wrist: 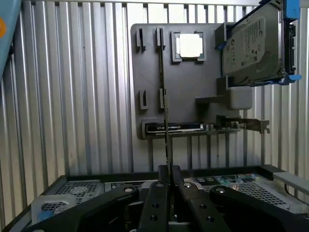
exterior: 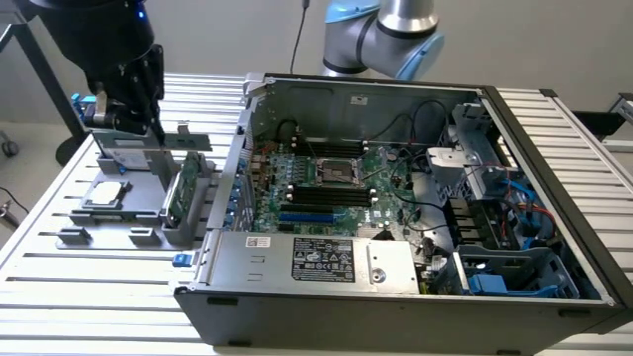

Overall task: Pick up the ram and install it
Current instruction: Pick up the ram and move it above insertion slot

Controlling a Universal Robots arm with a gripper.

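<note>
My gripper [wrist: 168,169] is shut on the ram [wrist: 166,140], a thin stick seen edge-on that runs out from between the two black fingers. In the exterior view the gripper [exterior: 153,126] hangs over the grey parts holder [exterior: 138,196] at that view's left, beside the open computer case [exterior: 554,148]. The ram points down at the holder [wrist: 193,82], in line with its narrow slots. I cannot tell whether its far end is clear of the slots. The motherboard [exterior: 327,185] with its black memory slots [exterior: 331,194] lies inside the case, to the exterior view's right of the gripper.
The holder also carries a processor chip [wrist: 189,46], a silver hard drive [wrist: 251,43] in a blue frame, and a green card with a metal bracket [exterior: 183,185]. The case's tall side wall [exterior: 242,148] stands between holder and motherboard. A power supply [exterior: 316,259] sits at the case front.
</note>
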